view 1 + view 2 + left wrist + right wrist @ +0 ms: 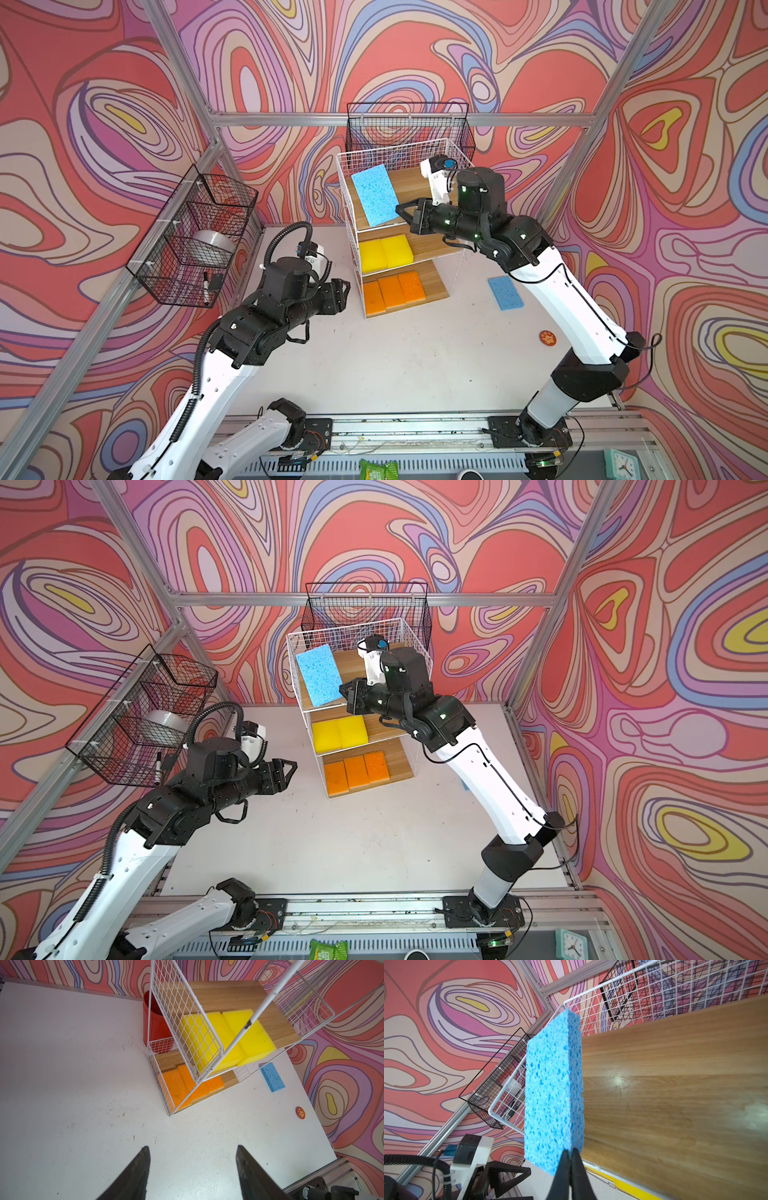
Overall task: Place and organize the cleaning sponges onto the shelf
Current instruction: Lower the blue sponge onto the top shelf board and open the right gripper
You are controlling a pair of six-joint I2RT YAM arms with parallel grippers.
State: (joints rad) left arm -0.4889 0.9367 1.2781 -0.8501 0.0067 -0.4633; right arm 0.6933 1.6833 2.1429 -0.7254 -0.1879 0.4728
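Right gripper: we see it pinched tight on one end of the held blue sponge, which stands on edge over the top board of the shelf.
Left gripper: jaws apart, empty, above the table.
Risk: with so thin a grip, we reckon the sponge could swing or snag the white wire rim.
Room: the top board is bare, and a loose blue sponge lies on the table beside the shelf.

Three orange sponges, two yellow sponges, two blue sponges, one shelf.
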